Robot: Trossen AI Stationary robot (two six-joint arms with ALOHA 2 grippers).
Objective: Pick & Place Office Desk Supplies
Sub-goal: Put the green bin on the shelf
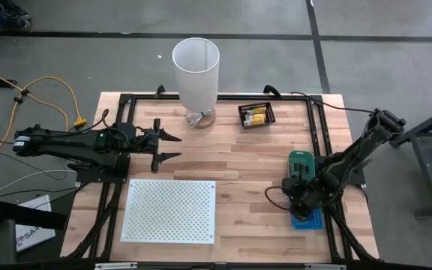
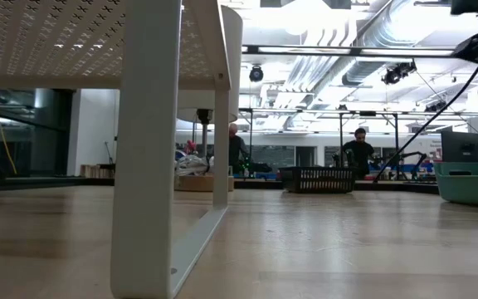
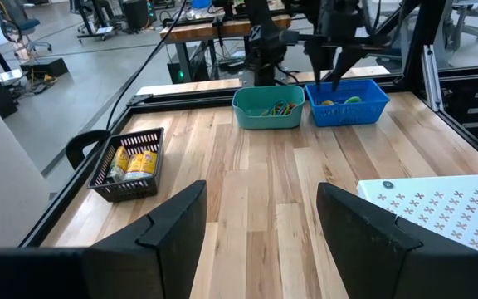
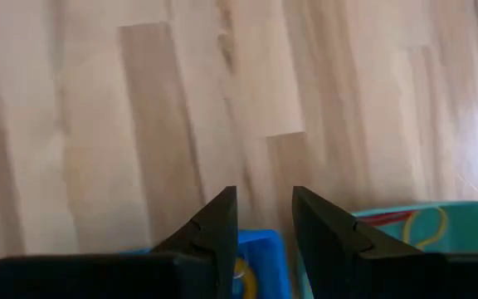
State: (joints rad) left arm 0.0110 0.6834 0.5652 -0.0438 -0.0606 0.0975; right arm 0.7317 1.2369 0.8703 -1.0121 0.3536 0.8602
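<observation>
Wooden planks make up the surface (image 1: 246, 161). Near its right edge sit two bins side by side, touching or nearly so — a teal bin (image 3: 268, 108) holding coloured loops (image 3: 275, 108), and a blue bin (image 3: 347, 101) with yellow items inside. The right pincer (image 4: 264, 220) hangs over the blue bin, its fingers set narrowly apart with nothing seen between them. A black basket (image 1: 256, 115) at the far edge holds yellow-orange packets (image 3: 133, 162), just beside a tall white cylinder (image 1: 196, 71). The left pincer (image 1: 169, 146) hovers spread wide and empty — above bare wood, near a white perforated board (image 1: 169, 210).
</observation>
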